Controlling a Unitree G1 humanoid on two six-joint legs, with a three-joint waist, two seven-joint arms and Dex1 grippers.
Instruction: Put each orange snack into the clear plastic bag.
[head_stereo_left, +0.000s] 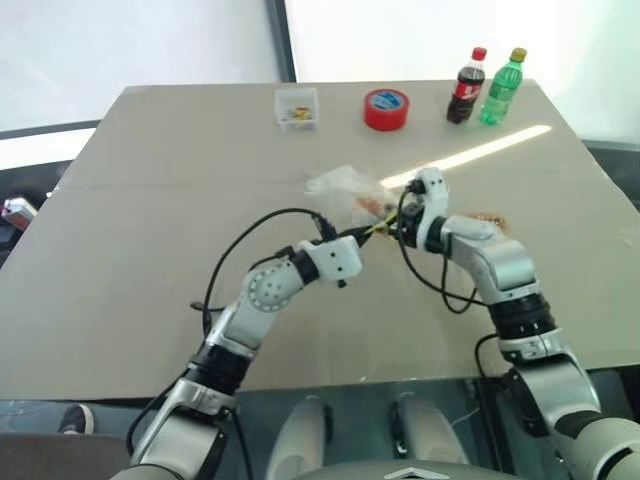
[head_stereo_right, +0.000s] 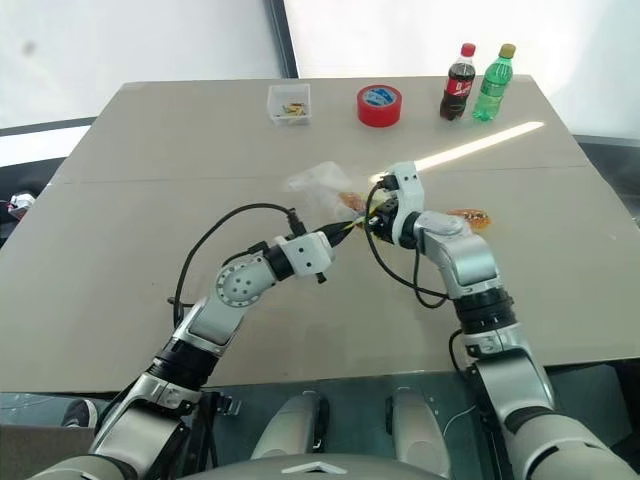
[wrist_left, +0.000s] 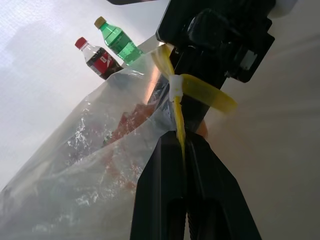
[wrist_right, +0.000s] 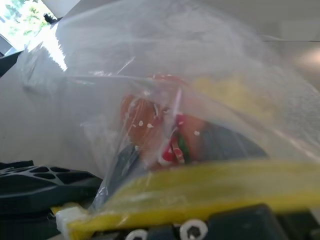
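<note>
Head views: the left gripper (head_stereo_left: 368, 232) and right gripper (head_stereo_left: 400, 226) meet nose to nose over the middle of the table (head_stereo_left: 150, 200); the clear plastic bag (head_stereo_left: 345, 192) billows up and away just beyond both tips, raised off the table, probably so that its mouth faces the right gripper; one orange snack (head_stereo_left: 378, 207) shows through the film right at the grippers; the second orange snack (head_stereo_left: 490, 219) lies on the table just beside the right forearm, outside the bag, so my judgement is the task stands half done; well beyond the grippers at the far edge stand a small clear box (head_stereo_left: 297, 107), a red tape roll (head_stereo_left: 387, 108), a cola bottle (head_stereo_left: 465, 86) and a green bottle (head_stereo_left: 502, 87)
Left wrist view: the left fingers (wrist_left: 165, 200) are pressed together, pinching the yellow zip strip (wrist_left: 179, 132) of the bag; that pinch seems meant to steady the mouth; the film hangs to one side with orange showing through it
Right wrist view: the speckled snack sits inside the bag, directly ahead of the right gripper, with the yellow strip across the foreground; whether the right fingers are parted or clamped I cannot tell
</note>
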